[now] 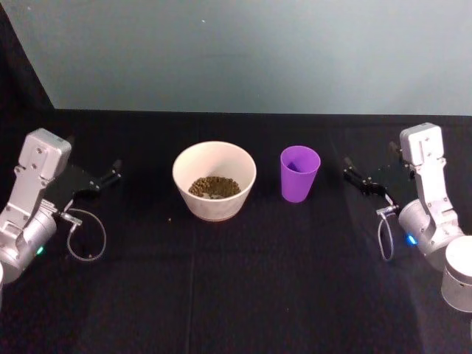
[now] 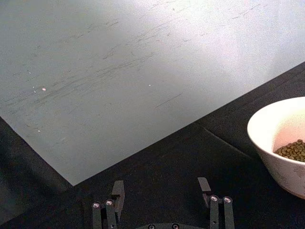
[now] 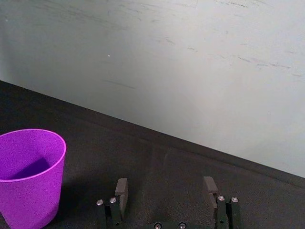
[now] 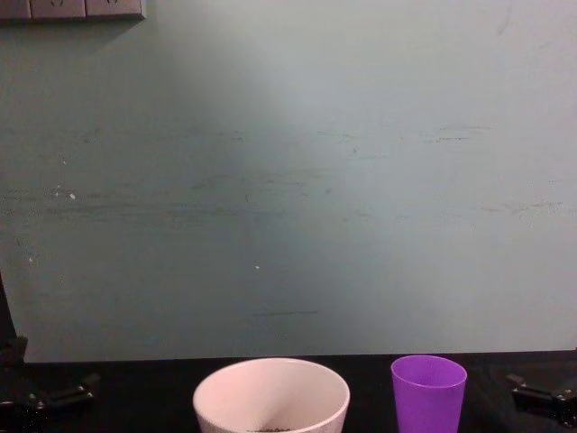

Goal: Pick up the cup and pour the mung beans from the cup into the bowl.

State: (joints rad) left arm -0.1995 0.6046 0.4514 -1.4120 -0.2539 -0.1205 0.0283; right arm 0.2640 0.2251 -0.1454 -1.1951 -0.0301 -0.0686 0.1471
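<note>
Cup [image 1: 299, 173]: purple tapered tumbler, upright, looks empty, just beside the bowl at its 3 o'clock.
Bowl [image 1: 214, 180]: wide off-white, upright, mid-desk.
Mung beans [image 1: 214, 187]: dark greenish-brown heap inside the bowl.

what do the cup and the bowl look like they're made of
Cup: probably plastic, with a matte, finely grainy purple wall that looks slightly translucent. Bowl: smooth, plain off-white with a soft sheen; could be ceramic or melamine, the look leaves that open.
</note>
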